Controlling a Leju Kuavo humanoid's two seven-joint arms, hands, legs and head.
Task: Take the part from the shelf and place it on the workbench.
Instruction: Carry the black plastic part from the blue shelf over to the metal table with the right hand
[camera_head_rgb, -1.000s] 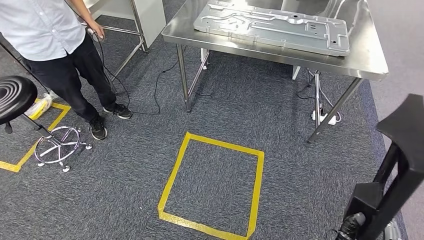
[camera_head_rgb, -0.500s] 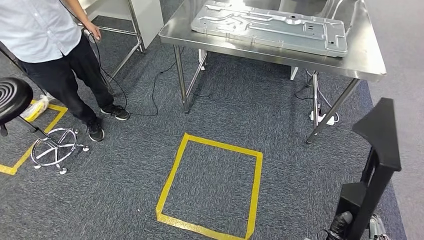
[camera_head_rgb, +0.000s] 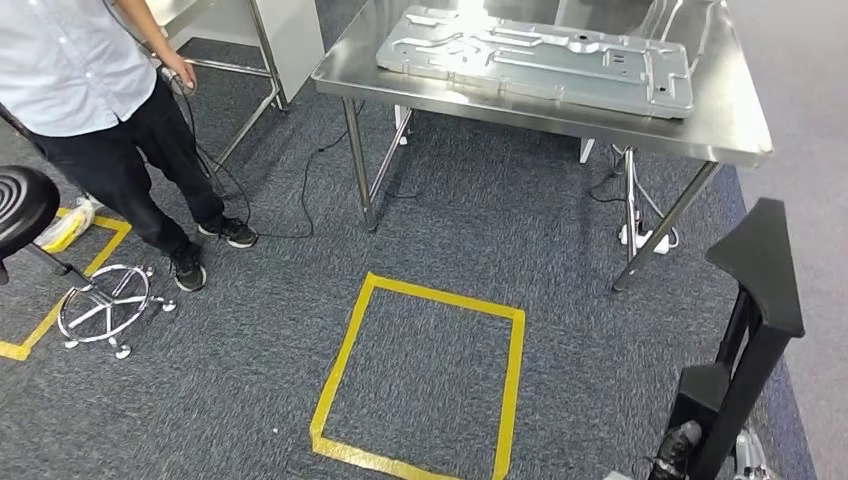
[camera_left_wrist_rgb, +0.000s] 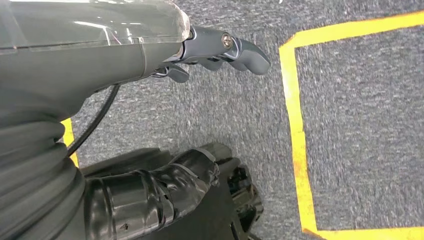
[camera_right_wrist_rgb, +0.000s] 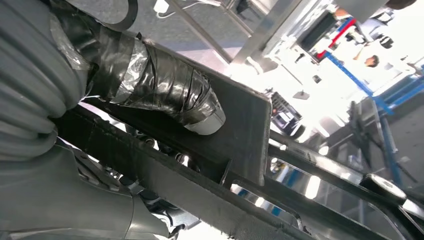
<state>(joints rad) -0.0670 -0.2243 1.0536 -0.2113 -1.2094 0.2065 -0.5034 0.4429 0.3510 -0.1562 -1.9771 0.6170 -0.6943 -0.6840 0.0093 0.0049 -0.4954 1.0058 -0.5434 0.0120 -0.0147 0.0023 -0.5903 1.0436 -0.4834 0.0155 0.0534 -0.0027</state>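
While the right hand (camera_right_wrist_rgb: 165, 107) clasps a black frame-like part (camera_head_rgb: 760, 300), its taped thumb pressed on the part's flat plate, the part stands nearly upright at the robot's right side, its long axis running up from the carpet. The steel counter (camera_head_rgb: 745, 125) lies ahead and slightly left of the part, well apart across the floor, with a stamped metal panel (camera_head_rgb: 540, 60) already on it. The left hand (camera_left_wrist_rgb: 225, 47) hangs with its fingers loosely apart, holding nothing.

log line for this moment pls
phase: carry | right hand: holds black part | left hand: empty | workbench: ahead
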